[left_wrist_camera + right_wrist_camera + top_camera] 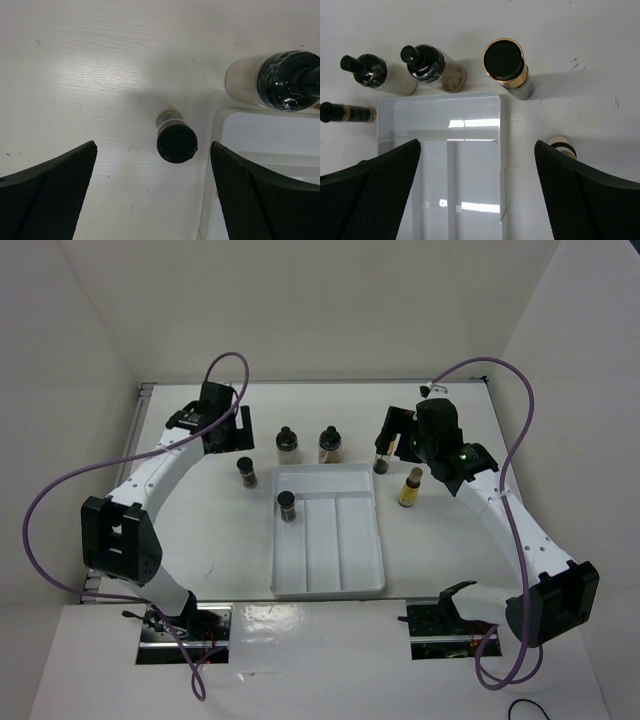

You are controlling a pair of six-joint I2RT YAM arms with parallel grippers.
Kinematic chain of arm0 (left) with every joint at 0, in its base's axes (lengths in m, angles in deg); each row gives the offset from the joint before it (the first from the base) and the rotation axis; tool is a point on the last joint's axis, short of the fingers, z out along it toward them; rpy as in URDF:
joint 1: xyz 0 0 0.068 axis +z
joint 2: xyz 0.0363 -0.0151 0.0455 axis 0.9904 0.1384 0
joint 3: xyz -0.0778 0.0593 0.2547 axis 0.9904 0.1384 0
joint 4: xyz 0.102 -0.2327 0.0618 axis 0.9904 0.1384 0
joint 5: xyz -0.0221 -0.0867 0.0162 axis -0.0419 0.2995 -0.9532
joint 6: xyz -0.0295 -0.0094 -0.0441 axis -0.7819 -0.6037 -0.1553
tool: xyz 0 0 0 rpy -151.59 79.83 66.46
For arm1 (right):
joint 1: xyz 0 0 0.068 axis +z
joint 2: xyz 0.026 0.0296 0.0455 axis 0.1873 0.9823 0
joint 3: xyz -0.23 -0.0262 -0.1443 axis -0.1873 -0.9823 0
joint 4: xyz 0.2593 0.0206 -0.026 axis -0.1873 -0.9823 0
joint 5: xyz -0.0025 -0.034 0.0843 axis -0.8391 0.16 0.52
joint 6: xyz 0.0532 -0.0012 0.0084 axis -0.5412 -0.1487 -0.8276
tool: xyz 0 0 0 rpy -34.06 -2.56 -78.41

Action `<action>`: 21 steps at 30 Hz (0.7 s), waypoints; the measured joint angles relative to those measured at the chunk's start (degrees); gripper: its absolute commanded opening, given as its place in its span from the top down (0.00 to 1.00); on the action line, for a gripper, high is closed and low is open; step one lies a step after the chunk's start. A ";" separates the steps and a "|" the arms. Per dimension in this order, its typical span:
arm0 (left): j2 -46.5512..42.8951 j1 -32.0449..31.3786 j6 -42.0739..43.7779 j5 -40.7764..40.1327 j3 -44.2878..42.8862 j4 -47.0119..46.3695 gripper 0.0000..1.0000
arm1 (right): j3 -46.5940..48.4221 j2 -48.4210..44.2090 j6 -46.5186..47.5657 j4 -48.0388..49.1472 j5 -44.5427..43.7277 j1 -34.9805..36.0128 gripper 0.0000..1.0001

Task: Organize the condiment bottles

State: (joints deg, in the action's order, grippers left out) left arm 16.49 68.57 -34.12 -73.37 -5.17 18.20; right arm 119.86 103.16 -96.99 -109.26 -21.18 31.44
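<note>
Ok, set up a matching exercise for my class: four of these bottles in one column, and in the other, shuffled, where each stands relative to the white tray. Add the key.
Things
1. tall yellow bottle
2. wide pale bottle
3. short dark bottle nearer the left arm
4. short dark bottle a little farther from the left arm

Places
A. inside the white tray, far-left corner
B. on the table, right of the tray
C. on the table, left of the tray
D. on the table, beyond the tray's far edge

Pairs: 1-B, 2-D, 3-C, 4-A
</note>
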 measured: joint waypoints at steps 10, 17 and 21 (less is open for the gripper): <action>3.15 -0.66 1.55 4.79 1.75 -3.28 0.00 | 0.00 2.05 0.00 -0.02 0.24 0.00 0.01; 7.17 -2.38 1.64 3.58 2.99 -4.28 0.03 | 0.00 3.02 0.15 0.00 0.24 0.00 0.01; 8.02 -2.91 2.51 3.50 4.55 -4.22 0.08 | 0.00 3.56 0.22 0.00 0.22 0.00 0.01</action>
State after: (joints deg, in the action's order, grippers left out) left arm 24.52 65.66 -31.60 -69.88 -0.62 13.99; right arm 119.86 106.72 -96.77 -109.26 -20.96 31.44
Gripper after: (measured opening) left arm 0.941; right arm 0.985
